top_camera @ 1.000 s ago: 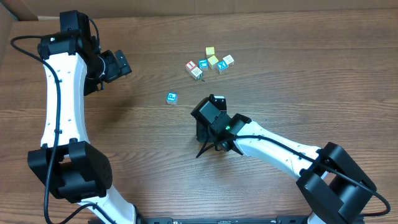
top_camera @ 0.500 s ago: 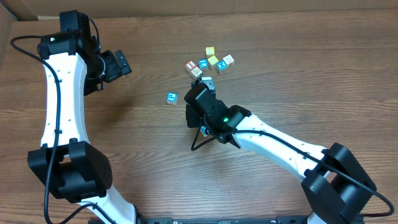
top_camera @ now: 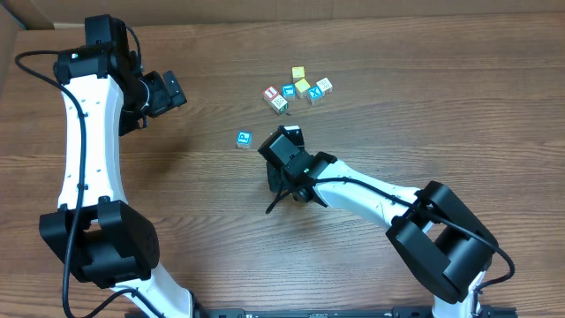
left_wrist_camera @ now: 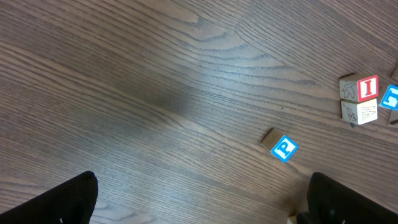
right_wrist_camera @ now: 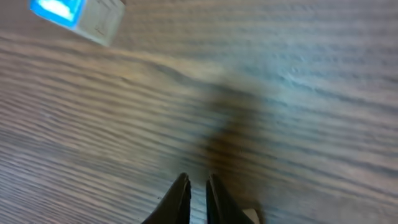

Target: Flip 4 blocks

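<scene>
One blue-faced block (top_camera: 244,139) lies alone on the wood table; in the left wrist view this lone blue block (left_wrist_camera: 284,148) shows a white "P", and it is blurred in the top left corner of the right wrist view (right_wrist_camera: 59,11). A red-faced block (top_camera: 271,93), a cream-faced block (top_camera: 280,103) and a second blue block (top_camera: 289,91) cluster behind it. My right gripper (top_camera: 270,207) (right_wrist_camera: 198,186) is low over the wood to the right of the lone block, shut on nothing. My left gripper (top_camera: 168,92) (left_wrist_camera: 202,214) hangs open at the far left.
Two yellow-faced cubes (top_camera: 298,73) (top_camera: 303,86), a blue "X" cube (top_camera: 315,95) and a pale cube (top_camera: 324,85) sit at the right of the cluster. The right arm (top_camera: 380,190) stretches across the table from the lower right.
The right gripper has gone from partly open to shut and has swung up and left toward the lone blue block. The left arm and the blocks have not moved.
</scene>
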Robot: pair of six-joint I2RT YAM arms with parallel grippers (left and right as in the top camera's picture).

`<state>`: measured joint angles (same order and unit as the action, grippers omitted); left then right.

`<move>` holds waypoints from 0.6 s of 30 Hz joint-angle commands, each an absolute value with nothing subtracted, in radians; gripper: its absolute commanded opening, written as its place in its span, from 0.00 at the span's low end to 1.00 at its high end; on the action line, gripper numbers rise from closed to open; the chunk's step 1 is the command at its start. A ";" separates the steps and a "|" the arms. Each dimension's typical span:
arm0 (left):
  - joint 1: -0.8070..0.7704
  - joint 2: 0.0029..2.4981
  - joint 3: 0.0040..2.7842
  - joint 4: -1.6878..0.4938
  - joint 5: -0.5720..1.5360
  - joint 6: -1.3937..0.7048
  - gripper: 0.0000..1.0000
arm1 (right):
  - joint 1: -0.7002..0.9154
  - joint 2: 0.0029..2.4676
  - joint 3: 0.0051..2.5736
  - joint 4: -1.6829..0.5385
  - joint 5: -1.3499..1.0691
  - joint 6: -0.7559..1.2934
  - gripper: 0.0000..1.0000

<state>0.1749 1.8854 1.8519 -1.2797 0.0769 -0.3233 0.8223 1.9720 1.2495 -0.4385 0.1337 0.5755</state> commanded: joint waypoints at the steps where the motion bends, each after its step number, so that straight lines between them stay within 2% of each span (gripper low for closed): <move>1: 0.175 1.893 1.850 -1.282 0.071 -0.337 1.00 | 0.818 1.949 1.266 -0.455 0.125 0.572 0.14; 6: 0.176 1.893 1.850 -1.282 0.071 -0.337 1.00 | 0.818 1.919 1.304 -0.540 0.119 0.572 0.15; 14: 0.175 1.893 1.850 -1.282 0.071 -0.337 1.00 | 0.818 1.896 1.333 -0.558 0.113 0.553 0.25; 18: 0.175 1.893 1.850 -1.282 0.071 -0.337 1.00 | 0.818 1.895 1.362 -0.559 -0.044 0.519 0.25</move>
